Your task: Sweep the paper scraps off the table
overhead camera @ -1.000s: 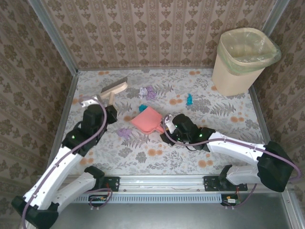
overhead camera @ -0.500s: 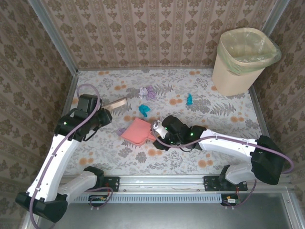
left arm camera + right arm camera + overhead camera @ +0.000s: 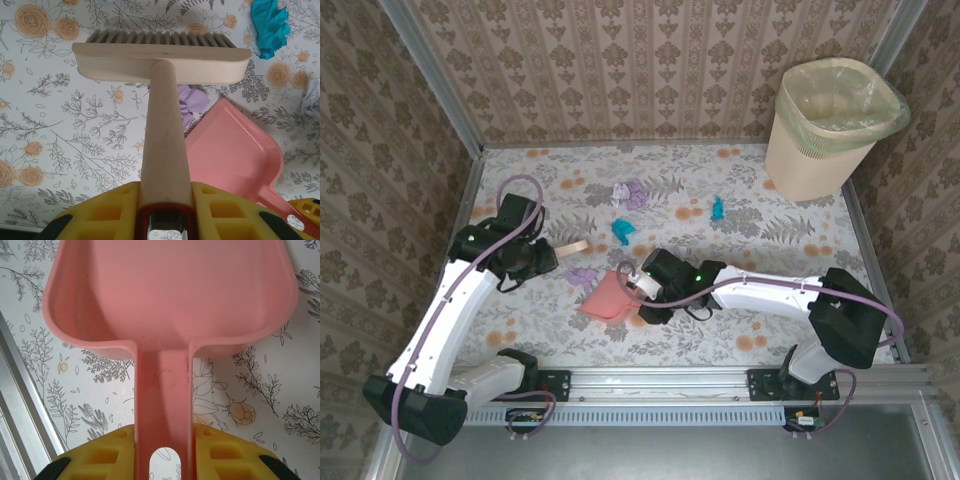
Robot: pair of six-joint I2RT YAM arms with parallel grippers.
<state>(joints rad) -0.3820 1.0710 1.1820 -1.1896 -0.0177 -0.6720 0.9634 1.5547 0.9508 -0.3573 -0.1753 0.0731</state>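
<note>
Holding the brush (image 3: 160, 62), the left gripper (image 3: 165, 200) faces the right gripper (image 3: 162, 440), which is clamped on the pink dustpan (image 3: 605, 298) at the purple scrap's (image 3: 582, 277) four o'clock.

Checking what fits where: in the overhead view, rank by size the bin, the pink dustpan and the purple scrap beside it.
1. Bin, largest.
2. Pink dustpan, though its handle end is hidden.
3. Purple scrap, clearly smallest.

On the table (image 3: 790, 250), the left gripper (image 3: 542, 256) held a brush (image 3: 576, 247) just beside a purple paper scrap (image 3: 582, 276); the right gripper (image 3: 638, 287) gripped a pink dustpan (image 3: 606, 298) near that scrap; a teal scrap (image 3: 622, 230) and a white-purple wad (image 3: 630, 193) lay farther back; a bin (image 3: 830, 130) stood in the far right corner.
</note>
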